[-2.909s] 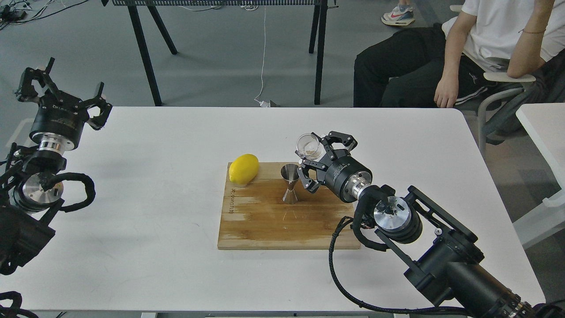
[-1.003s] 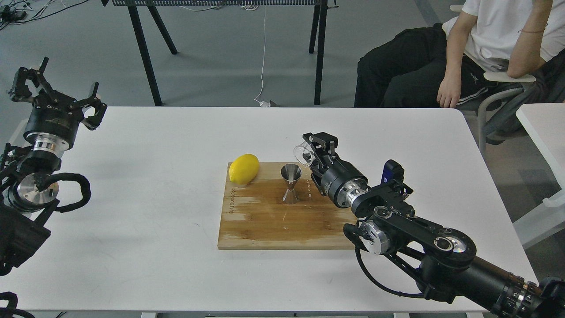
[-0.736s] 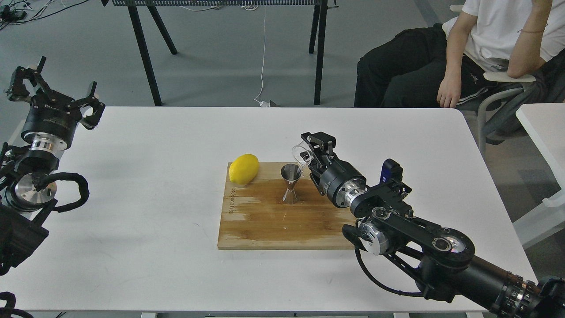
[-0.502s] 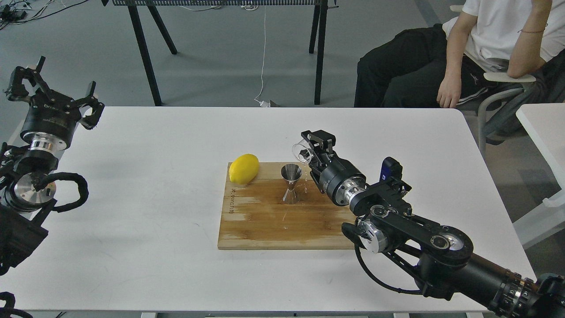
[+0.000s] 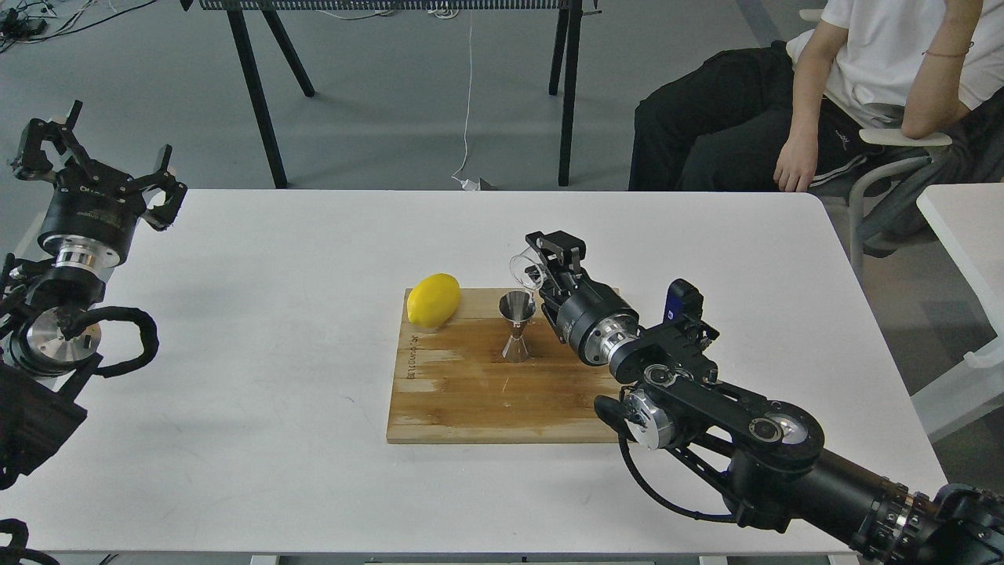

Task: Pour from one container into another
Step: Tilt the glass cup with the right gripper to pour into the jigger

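A small steel jigger [image 5: 517, 325] stands upright on the wooden cutting board [image 5: 471, 392], right of the lemon [image 5: 433, 300]. My right gripper [image 5: 541, 263] is shut on the clear glass cup [image 5: 523, 271], which is tipped on its side with its mouth facing left, just above and right of the jigger's rim. My left gripper [image 5: 90, 161] hangs open and empty over the table's far left edge.
The white table [image 5: 274, 314] carries only the board. A person sits on a chair [image 5: 886, 149] beyond the far right corner. Black legs of another table [image 5: 259, 94] stand behind. A second white table [image 5: 965, 227] is at the right.
My right arm rolled its wrist and tipped the cup from upright onto its side. It then slid a little left, bringing the cup nearer the jigger's mouth. The left arm barely moved.
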`<control>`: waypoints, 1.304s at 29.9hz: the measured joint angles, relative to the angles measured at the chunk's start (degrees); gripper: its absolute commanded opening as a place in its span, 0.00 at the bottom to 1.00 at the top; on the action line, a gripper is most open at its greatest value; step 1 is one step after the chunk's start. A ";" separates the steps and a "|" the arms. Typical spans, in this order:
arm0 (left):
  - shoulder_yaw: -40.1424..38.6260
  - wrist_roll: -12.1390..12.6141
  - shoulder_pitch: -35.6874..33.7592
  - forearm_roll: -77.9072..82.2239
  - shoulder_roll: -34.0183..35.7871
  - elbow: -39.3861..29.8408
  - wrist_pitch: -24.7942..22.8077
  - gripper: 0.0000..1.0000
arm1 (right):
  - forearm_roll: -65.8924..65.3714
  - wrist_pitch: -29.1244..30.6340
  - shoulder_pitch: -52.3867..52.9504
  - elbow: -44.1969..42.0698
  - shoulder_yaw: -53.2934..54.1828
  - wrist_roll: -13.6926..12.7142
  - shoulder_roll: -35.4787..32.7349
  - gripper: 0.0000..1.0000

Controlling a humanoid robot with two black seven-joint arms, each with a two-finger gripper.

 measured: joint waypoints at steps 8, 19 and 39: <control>0.00 0.00 -0.08 0.02 0.02 0.06 0.00 1.00 | -0.26 -0.06 1.37 -1.22 -1.04 0.28 1.40 0.31; -0.03 -0.01 -0.01 -0.10 0.08 0.09 0.00 1.00 | -1.16 -1.21 2.17 -0.95 -3.44 0.97 0.62 0.31; -0.17 0.03 0.01 -0.12 0.65 0.07 0.00 1.00 | -1.15 -1.10 3.67 -0.78 -3.61 0.88 -1.94 0.31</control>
